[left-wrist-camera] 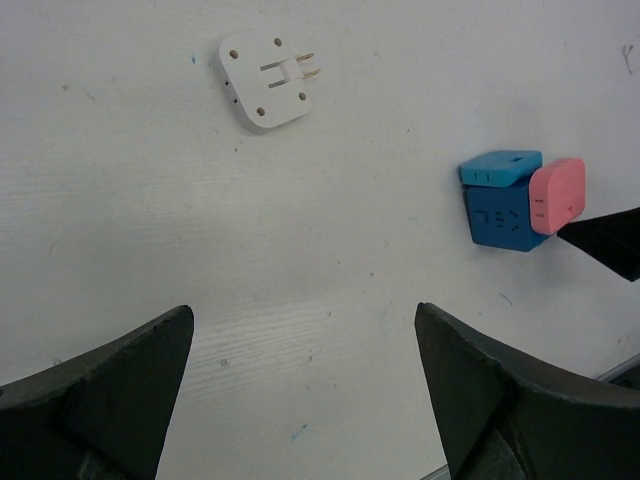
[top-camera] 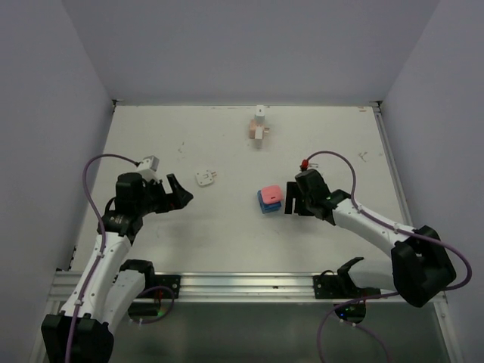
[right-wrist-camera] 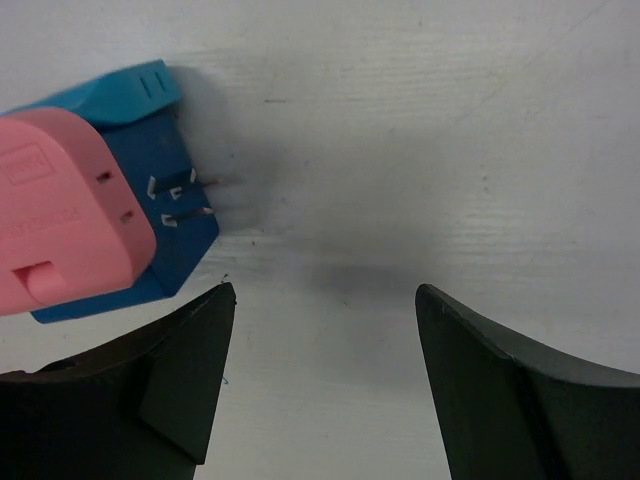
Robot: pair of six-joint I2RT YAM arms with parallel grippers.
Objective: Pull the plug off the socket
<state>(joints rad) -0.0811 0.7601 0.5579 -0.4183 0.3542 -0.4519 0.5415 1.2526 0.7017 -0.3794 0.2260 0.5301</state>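
Note:
A pink plug (top-camera: 271, 191) sits joined to a dark blue socket block (top-camera: 268, 204) near the table's middle. A lighter blue piece (left-wrist-camera: 500, 166) lies against the block. In the right wrist view the pink plug (right-wrist-camera: 65, 215) and blue block (right-wrist-camera: 178, 225) are at the upper left, and metal prongs (right-wrist-camera: 190, 198) stick out of the block. My right gripper (top-camera: 290, 199) is open and empty, just right of the block; its fingers do not touch it (right-wrist-camera: 324, 290). My left gripper (top-camera: 181, 190) is open and empty, well to the left (left-wrist-camera: 303, 312).
A white adapter (top-camera: 205, 178) with prongs lies flat on the table between my left gripper and the block; it also shows in the left wrist view (left-wrist-camera: 262, 82). A pink-and-white plug assembly (top-camera: 259, 127) stands near the back edge. White walls enclose the table.

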